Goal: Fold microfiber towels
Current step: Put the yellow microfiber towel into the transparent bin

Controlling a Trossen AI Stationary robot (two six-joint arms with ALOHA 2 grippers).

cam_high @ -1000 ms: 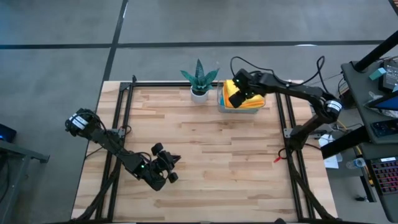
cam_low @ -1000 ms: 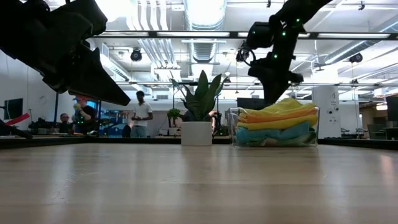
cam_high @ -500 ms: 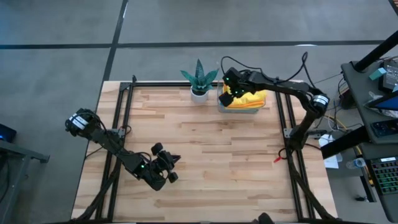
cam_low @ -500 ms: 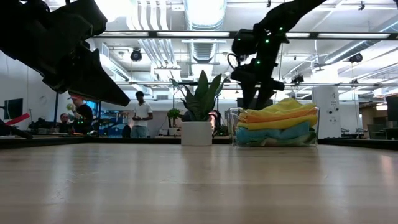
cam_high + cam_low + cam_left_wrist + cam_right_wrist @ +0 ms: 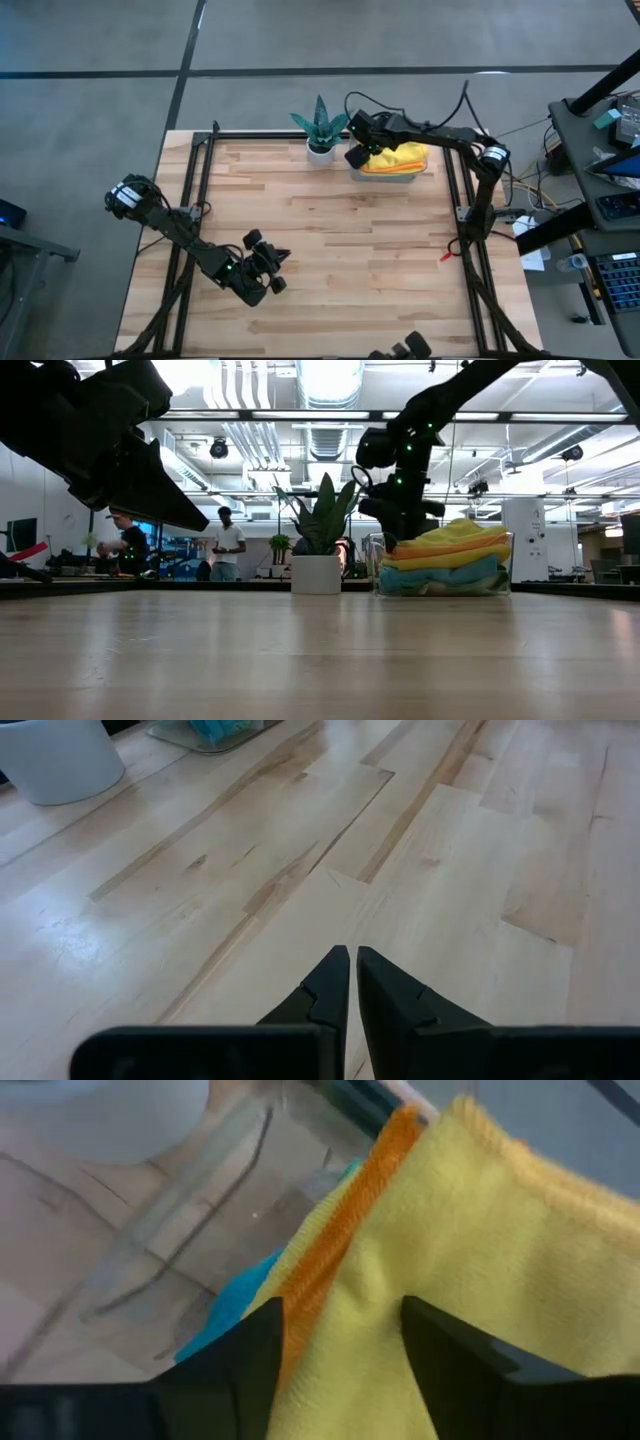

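A stack of microfiber towels (image 5: 445,560) fills a clear tray (image 5: 388,177) at the table's far edge. A yellow towel (image 5: 470,1230) lies on top, with orange (image 5: 345,1220) and blue (image 5: 235,1305) ones showing under it. My right gripper (image 5: 340,1320) is open and points down over the stack's left end (image 5: 352,157), its fingers on either side of a strip of the yellow towel's edge. Low over bare wood near the front left, my left gripper (image 5: 352,956) is shut and holds nothing. My right gripper comes slanting down from above at the top yellow towel's edge (image 5: 350,1295) at the stack's left end. Its fingers (image 5: 250,1350) stand open astride that edge. I cannot tell whether they touch the cloth. The towel lies on the stack.
A spiky green plant in a white pot (image 5: 321,130) stands just left of the tray, close to my right gripper. Bare wooden tabletop (image 5: 340,240) spreads between the tray and my left gripper. People stand in the room beyond the table's far edge (image 5: 228,540).
My right gripper has gone toward the table's left along the tray and down, from above the stack's middle to its left end by the plant. The towels have kept still.
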